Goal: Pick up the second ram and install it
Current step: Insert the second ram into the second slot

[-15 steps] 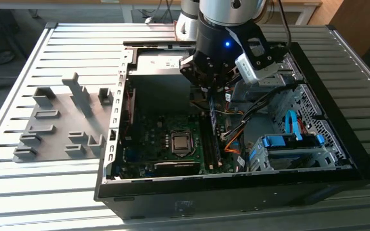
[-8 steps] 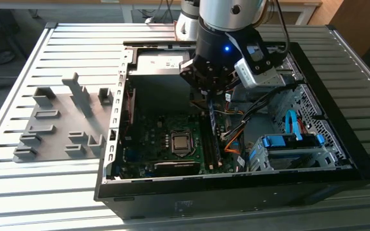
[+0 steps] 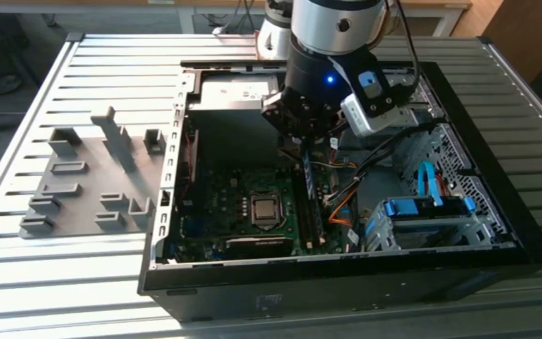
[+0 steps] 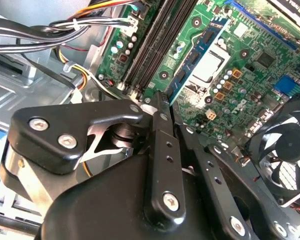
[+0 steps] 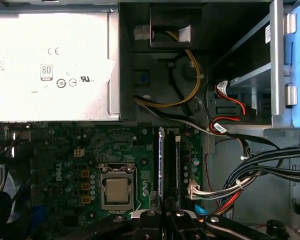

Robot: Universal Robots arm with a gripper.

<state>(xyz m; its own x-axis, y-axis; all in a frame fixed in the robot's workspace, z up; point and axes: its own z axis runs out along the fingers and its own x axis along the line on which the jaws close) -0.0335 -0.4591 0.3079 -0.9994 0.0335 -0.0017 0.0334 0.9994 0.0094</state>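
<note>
My gripper (image 3: 301, 139) hangs inside the open computer case (image 3: 172, 176), over the motherboard's memory slots (image 3: 320, 212). It is shut on the second ram (image 3: 309, 191), a long thin blue-green stick held on edge and running along the slots. In the first wrist view the second ram (image 5: 161, 165) shows edge-on beside a dark slot (image 5: 177, 165), with the gripper (image 5: 162, 217) at its near end. In the second wrist view the black fingers (image 4: 162, 150) clamp the second ram (image 4: 195, 57), whose dark chips show. Whether it sits in a slot I cannot tell.
The silver power supply box (image 5: 50, 65) lies beyond the slots. The CPU socket (image 5: 115, 190) is beside them, and a cable bundle (image 5: 260, 175) and the blue drive bay (image 3: 426, 212) are on the other side. A grey fixture plate (image 3: 92, 176) rests outside the case.
</note>
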